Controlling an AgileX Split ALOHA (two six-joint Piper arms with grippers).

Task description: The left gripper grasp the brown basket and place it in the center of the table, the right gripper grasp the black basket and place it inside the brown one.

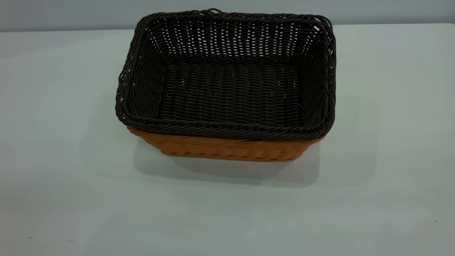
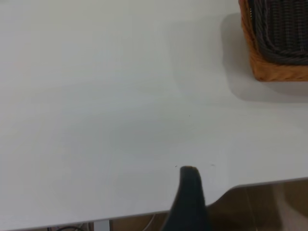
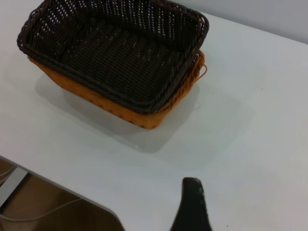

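The black basket [image 1: 227,85] sits nested inside the brown basket [image 1: 227,149] near the middle of the table [image 1: 64,160], a little toward the far side. Only the brown basket's lower front wall shows under the black rim. Neither gripper appears in the exterior view. In the left wrist view, the left gripper [image 2: 190,192] is a dark tip over the table's edge, far from the stacked baskets [image 2: 276,43]. In the right wrist view, the right gripper [image 3: 192,202] hangs over bare table, well away from the black basket [image 3: 120,53] and the brown basket [image 3: 120,108].
The table's edge [image 2: 250,183] and the brown floor beyond it show by the left gripper. A table corner [image 3: 72,195] with a metal leg and a cable shows in the right wrist view. A pale wall [image 1: 71,14] stands behind the table.
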